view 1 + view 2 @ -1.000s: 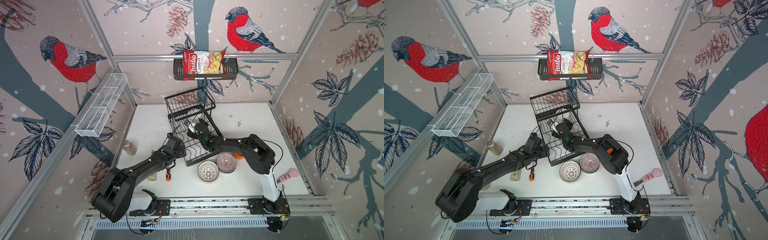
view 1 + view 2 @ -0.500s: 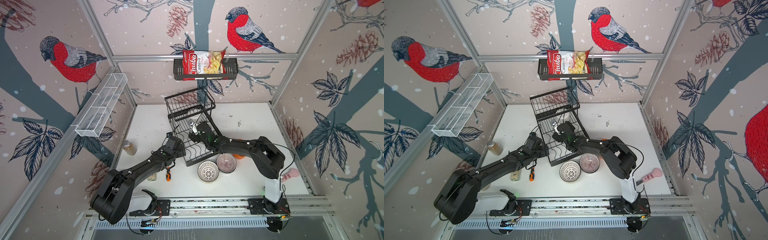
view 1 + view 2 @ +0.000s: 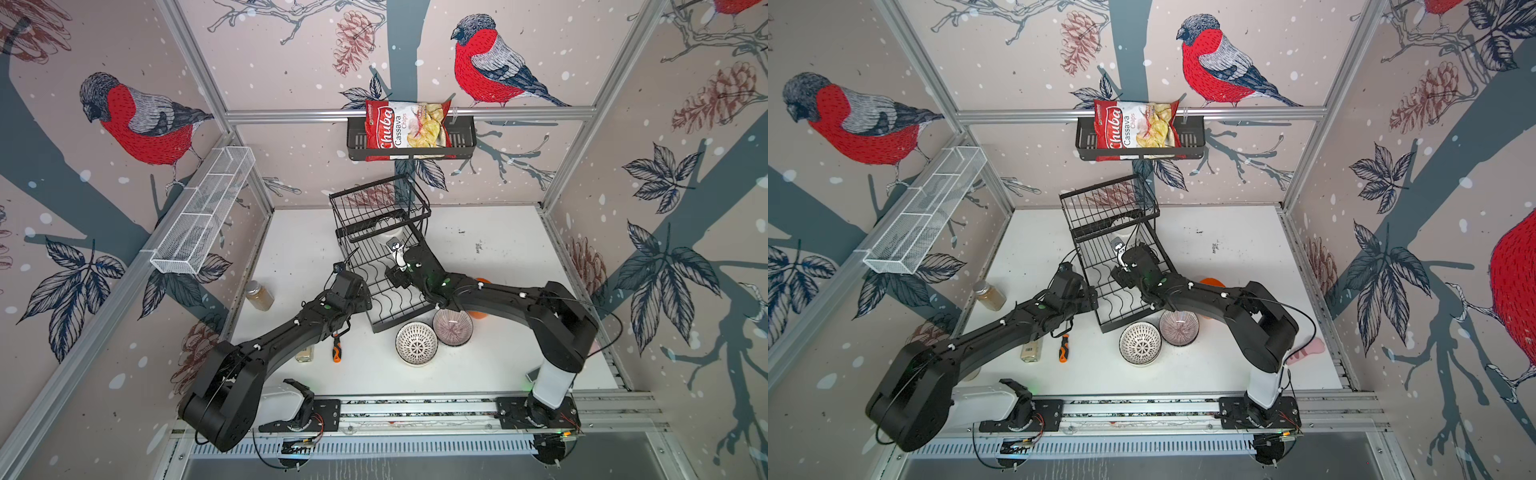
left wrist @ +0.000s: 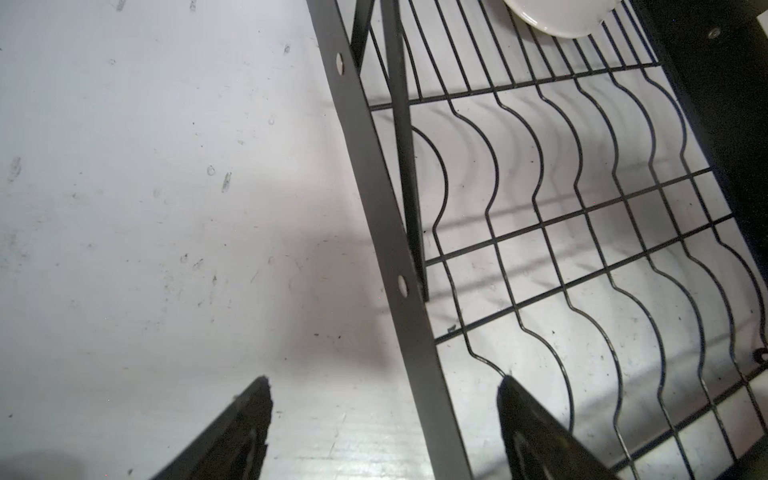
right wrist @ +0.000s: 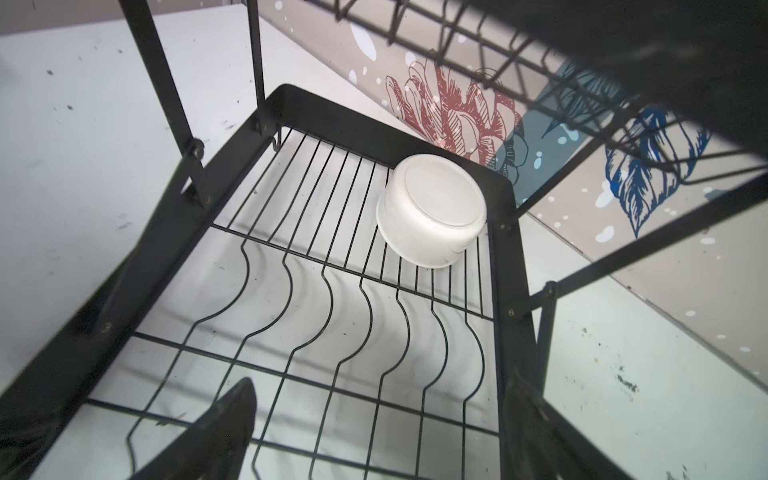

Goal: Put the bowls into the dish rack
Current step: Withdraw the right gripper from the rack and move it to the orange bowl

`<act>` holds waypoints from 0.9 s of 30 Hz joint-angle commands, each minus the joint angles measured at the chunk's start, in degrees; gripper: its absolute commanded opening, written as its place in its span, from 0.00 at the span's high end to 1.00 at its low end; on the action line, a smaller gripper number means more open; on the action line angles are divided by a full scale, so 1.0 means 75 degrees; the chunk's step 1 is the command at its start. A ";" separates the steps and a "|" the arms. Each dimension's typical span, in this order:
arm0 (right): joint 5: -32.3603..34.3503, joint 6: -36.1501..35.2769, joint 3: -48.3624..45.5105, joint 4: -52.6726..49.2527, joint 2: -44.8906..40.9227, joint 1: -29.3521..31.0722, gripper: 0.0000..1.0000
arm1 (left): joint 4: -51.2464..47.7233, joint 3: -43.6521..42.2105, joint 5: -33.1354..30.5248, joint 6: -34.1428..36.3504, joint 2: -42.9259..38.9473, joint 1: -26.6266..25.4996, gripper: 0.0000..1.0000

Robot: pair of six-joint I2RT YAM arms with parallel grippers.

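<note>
Top views — the dish rack point(image 3: 374, 266) stands mid-table point(image 3: 498, 257), its upper basket point(image 3: 378, 199) toward the back wall. A white bowl point(image 3: 388, 229) shows dimly through that basket's wires, on the lower tray point(image 3: 395, 305). On the table just beside the rack's near corner sit a black-and-white patterned bowl point(image 3: 416, 344) and a purple-striped bowl point(image 3: 452, 327), side by side and mouth up. An orange bowl point(image 3: 478, 314) is mostly hidden behind the right arm point(image 3: 498, 291). The left gripper point(image 3: 365, 297) is at the rack's left rail, and the right gripper point(image 3: 399, 259) is inside the rack frame, over the lower tray. A jar point(image 3: 259, 296), a small bottle point(image 3: 305, 353) and an orange-handled screwdriver point(image 3: 336, 349) lie on the table left of the rack. Left wrist view — the left gripper's fingers point(image 4: 245, 419) are spread wide and hold nothing. The rack's flat side rail runs through the gap between them, with one finger over bare table and one over the wavy dividers. Whether either finger touches the rail cannot be told. Right wrist view — the right gripper's fingers point(image 5: 224, 419) are likewise spread and empty, above the wavy dividers. The white bowl lies bottom up on the straight wires in a corner of the lower tray, close against the frame and beneath the upper basket.
</note>
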 commanded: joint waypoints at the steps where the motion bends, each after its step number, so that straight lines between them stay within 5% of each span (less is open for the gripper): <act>1: -0.0067 0.0879 -0.0008 -0.0832 -0.0382 -0.0039 0.08 | -0.0161 0.0095 -0.0121 0.0074 -0.0090 0.0007 0.16; 8: -0.0057 0.2512 0.0116 -0.2919 -0.1426 -0.0638 0.12 | -0.0395 0.0266 0.0200 0.0325 -0.0491 0.0006 0.15; 15: -0.0561 0.4149 -0.0329 -0.4777 -0.2705 -0.2162 0.18 | -0.0753 0.0633 0.0692 0.0540 -0.0903 -0.0094 0.14; 27: -0.0282 0.4920 -0.1596 -0.6172 -0.3559 -0.3536 0.24 | -0.1334 0.1566 0.0104 0.0499 -0.0804 -0.1404 0.04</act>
